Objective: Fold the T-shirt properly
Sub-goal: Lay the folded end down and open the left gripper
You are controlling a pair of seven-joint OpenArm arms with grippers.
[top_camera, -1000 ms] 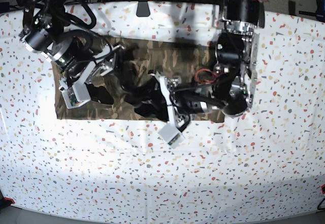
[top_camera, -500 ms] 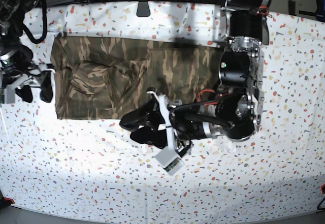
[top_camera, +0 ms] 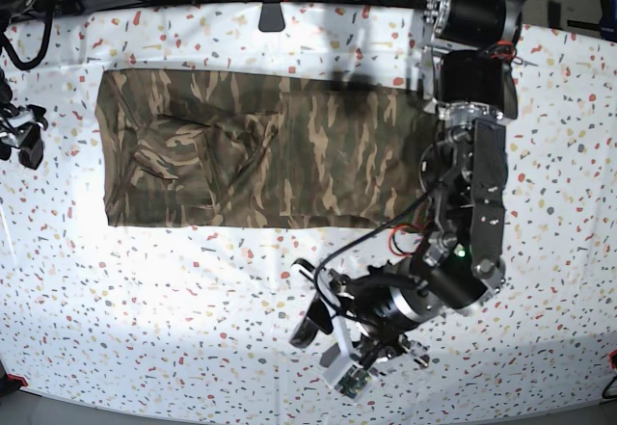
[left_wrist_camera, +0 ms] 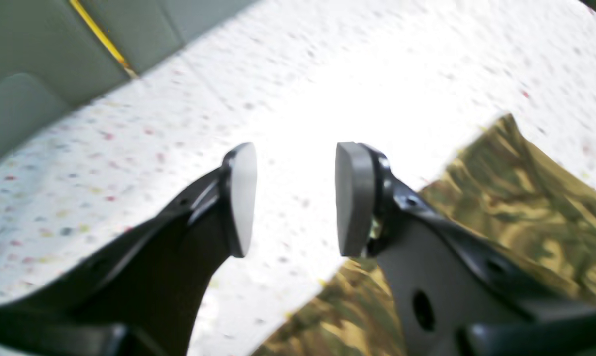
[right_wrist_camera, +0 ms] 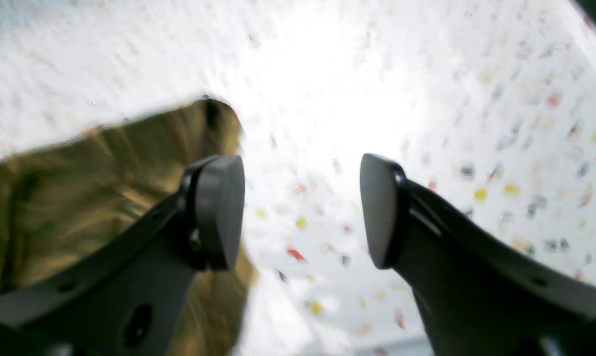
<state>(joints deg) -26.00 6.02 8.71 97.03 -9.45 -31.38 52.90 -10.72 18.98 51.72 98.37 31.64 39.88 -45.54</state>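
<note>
**Shirt folded flat, both grippers off it**

Your speckled table carries the T-shirt, a wide camouflage rectangle lying flat toward the far edge, creased at its left end. Your left gripper hovers empty, jaws apart, beside the hem. Your right gripper gapes empty too.

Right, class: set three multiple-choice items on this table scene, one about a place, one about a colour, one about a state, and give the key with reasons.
1. Where does the T-shirt lie?
A. on the speckled table
B. in a basket
C. hanging from a gripper

2. What colours is it?
A. plain white
B. camouflage brown, tan and olive
C. red stripes

3. How is the left gripper?
A. shut on cloth
B. out of view
C. open, holding nothing

Key: A, the base view shows it flat on the table; B, the pattern is plain; C, the wrist view shows bare table between its pads.
</note>
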